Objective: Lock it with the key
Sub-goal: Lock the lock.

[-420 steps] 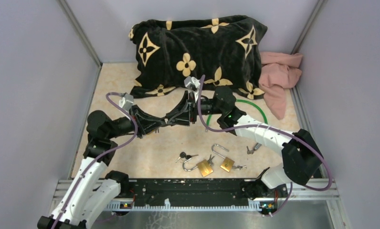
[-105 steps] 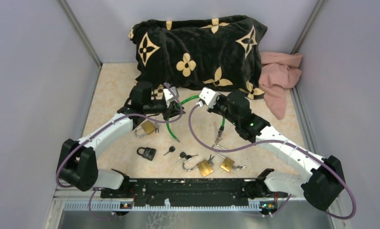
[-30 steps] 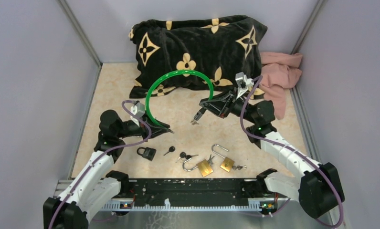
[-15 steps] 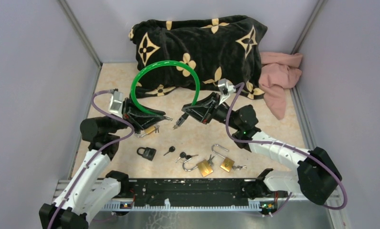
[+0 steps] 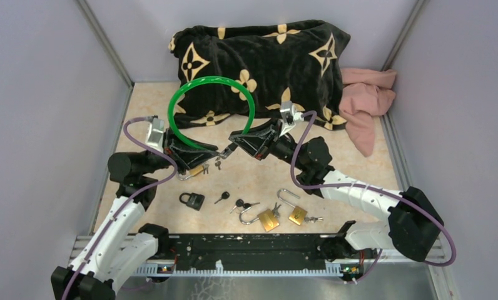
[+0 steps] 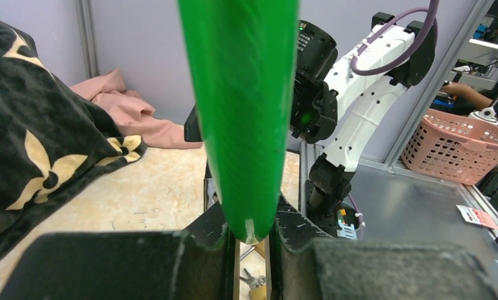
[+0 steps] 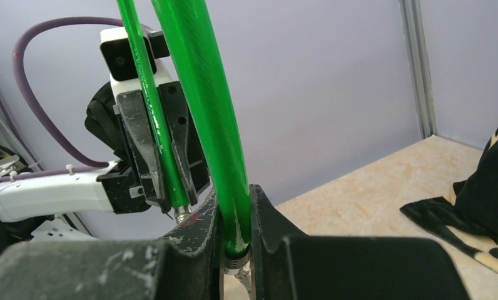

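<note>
Both ends of the green coated cable loop (image 5: pixel 209 79) are pinched, left gripper (image 5: pixel 212 152) and right gripper (image 5: pixel 234 139); tips should meet squarely before pushing.

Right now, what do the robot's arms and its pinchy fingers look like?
Both arms have smooth white shells, the left arm and the right arm, with chunky black joints. A purple cable loops along each one. The left gripper and right gripper are black, with two flat, scuffed fingers and a small white camera box behind.
</note>
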Controlling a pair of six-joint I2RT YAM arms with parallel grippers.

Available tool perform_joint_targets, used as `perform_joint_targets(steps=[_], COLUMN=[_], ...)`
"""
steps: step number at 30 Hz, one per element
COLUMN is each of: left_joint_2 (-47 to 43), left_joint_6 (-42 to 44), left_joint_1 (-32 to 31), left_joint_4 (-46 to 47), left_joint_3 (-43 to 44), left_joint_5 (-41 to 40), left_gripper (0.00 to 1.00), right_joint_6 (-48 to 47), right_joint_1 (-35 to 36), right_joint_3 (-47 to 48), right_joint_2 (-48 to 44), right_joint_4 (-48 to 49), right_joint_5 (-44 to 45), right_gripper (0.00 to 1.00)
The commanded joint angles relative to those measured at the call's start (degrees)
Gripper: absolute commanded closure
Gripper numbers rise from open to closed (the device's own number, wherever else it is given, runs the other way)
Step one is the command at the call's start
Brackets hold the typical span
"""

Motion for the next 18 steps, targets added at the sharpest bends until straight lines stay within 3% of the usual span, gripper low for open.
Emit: perform_joint_targets(steps=[1, 6, 10, 18], left_joint_2=[0.1, -0.1, 0.1, 0.7], left_joint_6=[2.3, 6.1, 11.3, 13.4], left_joint_1=[-0.4, -0.3, -0.1, 0.1], left_joint_4=[0.3, -0.3, -6.1, -6.3], left_joint_3=[0.2, 2.4, 3.7, 4.5], left_joint_5=[-1.5, -0.7, -0.5, -0.1], left_gripper=[1.00, 1.00, 1.00, 1.00], right_joint_6=[-1.6, -2.7, -3.2, -3.7], right_joint_1=[1.7, 1.9, 2.0, 2.1], right_joint_3=[3.1, 3.3, 3.6, 3.3], right_joint_2=[0.2, -0.3, -0.8, -1.3], right_joint_4=[2.9, 1.3, 0.8, 0.4], right_joint_5=[-0.3, -0.7, -1.2, -1.3], right_gripper=[1.00, 1.00, 1.00, 1.00])
